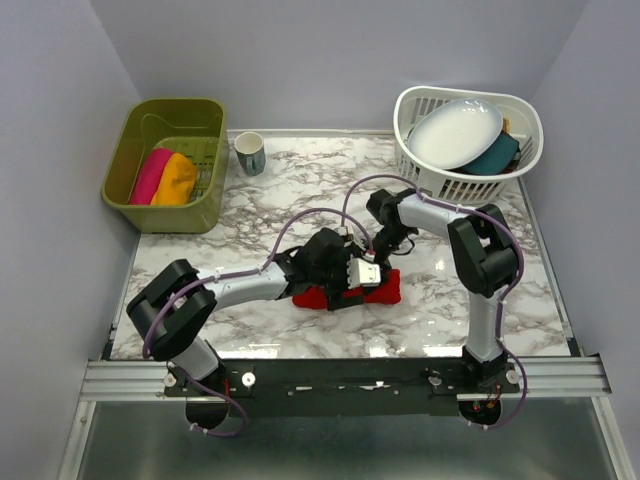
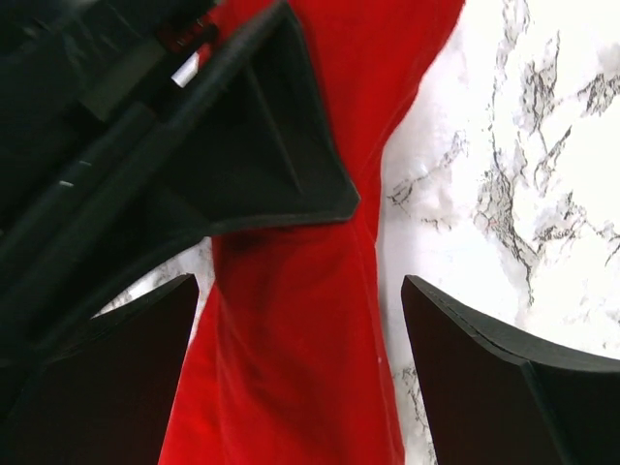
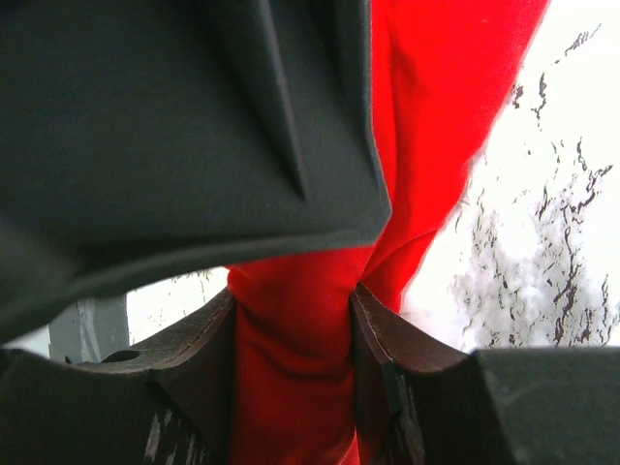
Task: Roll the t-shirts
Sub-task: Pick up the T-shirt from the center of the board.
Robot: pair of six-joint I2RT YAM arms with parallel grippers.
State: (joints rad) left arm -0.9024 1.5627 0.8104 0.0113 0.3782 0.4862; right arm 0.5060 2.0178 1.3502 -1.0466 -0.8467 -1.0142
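A bright red t-shirt [image 1: 386, 288] lies bunched into a long roll on the marble table [image 1: 300, 190], near the front middle. My left gripper [image 1: 350, 277] hangs over its middle, open, with the cloth [image 2: 291, 349] running between the two wide-apart fingers and touching neither. My right gripper [image 1: 377, 262] comes in from the far side and is shut on the red t-shirt [image 3: 291, 358], the cloth pinched narrow between its pads. Each wrist view shows the other gripper's dark finger close by. Pink [image 1: 150, 174] and orange [image 1: 177, 180] rolled t-shirts lie in the green bin.
The green bin [image 1: 120, 170] stands at the back left, with a small cup [image 1: 250, 153] beside it. At the back right a white basket [image 1: 530, 135] holds a white plate [image 1: 458, 132] and a teal dish [image 1: 497, 155].
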